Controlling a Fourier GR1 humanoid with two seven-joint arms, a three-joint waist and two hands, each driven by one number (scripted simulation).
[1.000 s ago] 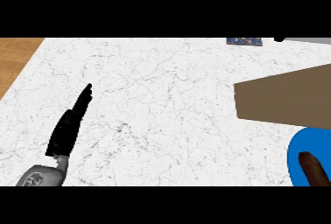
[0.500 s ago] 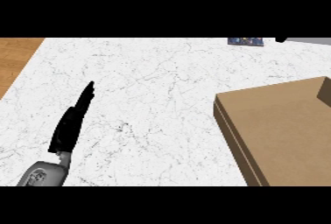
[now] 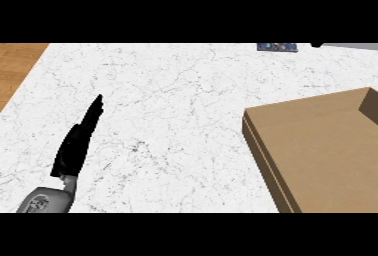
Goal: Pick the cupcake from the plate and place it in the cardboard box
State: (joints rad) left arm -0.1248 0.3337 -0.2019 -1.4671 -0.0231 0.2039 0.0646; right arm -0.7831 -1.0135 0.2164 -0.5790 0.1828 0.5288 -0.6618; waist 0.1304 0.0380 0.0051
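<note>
The cardboard box (image 3: pixel 321 150) fills the right side of the head view, a tan block whose near wall faces me and whose far right corner shows an inner edge. My left hand (image 3: pixel 77 140) rests at the lower left, seen edge-on with its fingers straight and pointing away, holding nothing. No plate and no cupcake show in this view. My right hand does not show either.
White marbled counter (image 3: pixel 170 100) spreads between my left hand and the box. A strip of wooden floor (image 3: pixel 15 65) lies beyond the counter's left edge. A small dark blue object (image 3: pixel 277 47) sits at the far edge, top right.
The view has shifted: the blue plate with the dark cupcake at the lower right a second ago is gone from sight, and the box now fills the right side. My left hand stays put.
</note>
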